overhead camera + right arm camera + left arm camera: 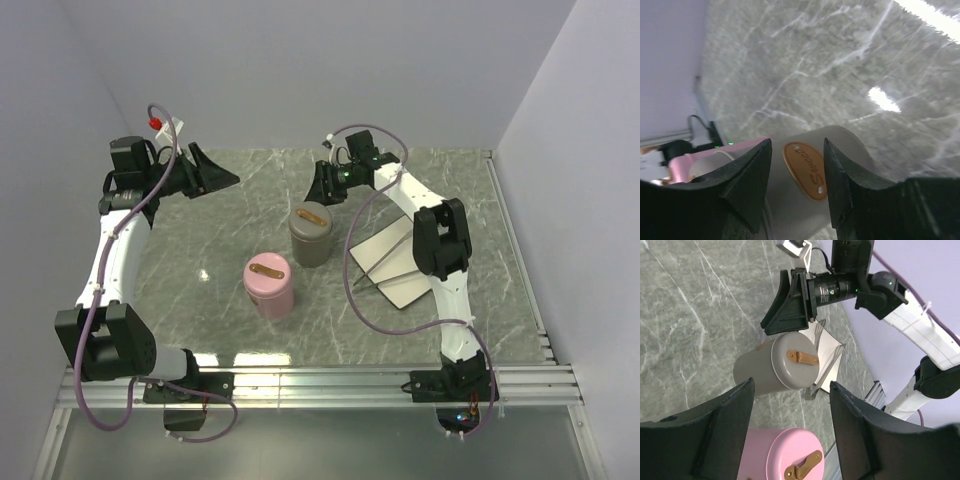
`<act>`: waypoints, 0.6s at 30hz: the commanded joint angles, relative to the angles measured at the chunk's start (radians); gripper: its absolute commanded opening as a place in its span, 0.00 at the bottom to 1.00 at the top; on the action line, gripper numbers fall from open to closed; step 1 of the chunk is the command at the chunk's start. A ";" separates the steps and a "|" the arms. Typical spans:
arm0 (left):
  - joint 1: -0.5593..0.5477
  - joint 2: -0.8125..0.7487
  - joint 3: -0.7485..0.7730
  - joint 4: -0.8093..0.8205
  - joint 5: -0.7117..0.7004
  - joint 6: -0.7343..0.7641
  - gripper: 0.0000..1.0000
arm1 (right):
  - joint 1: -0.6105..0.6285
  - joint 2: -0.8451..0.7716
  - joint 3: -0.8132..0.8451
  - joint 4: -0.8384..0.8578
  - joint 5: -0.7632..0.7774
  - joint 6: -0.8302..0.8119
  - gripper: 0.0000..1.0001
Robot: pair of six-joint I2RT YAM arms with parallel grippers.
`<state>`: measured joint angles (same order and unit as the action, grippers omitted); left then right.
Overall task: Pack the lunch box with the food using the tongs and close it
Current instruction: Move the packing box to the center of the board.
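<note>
The lunch box shows as two lidded round tins with brown handles, a grey tin (312,234) and a pink tin (269,284), both standing mid-table. Slim silver tongs (383,263) lie on a white plate (378,247) right of the grey tin. No food is in view. My left gripper (208,171) hangs open and empty at the back left, well away from both tins. My right gripper (328,186) is open just behind and above the grey tin (840,150); its brown side label shows between the jaws. The left wrist view shows the grey tin (765,367), pink tin (785,457) and tongs (830,367).
My right arm (440,250) crosses over the plate's right part. A metal rail (320,380) runs along the near table edge by the arm bases. Walls close the back and both sides.
</note>
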<state>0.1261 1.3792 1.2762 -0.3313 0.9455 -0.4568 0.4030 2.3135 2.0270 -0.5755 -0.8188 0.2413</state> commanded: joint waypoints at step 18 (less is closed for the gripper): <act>0.021 -0.040 0.035 -0.006 0.035 0.032 0.68 | -0.003 -0.111 -0.352 0.405 -0.224 0.314 0.50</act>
<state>0.1417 1.3773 1.2816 -0.3500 0.9493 -0.4458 0.3946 2.3001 1.7042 -0.2214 -1.0042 0.5423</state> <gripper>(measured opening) 0.677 0.507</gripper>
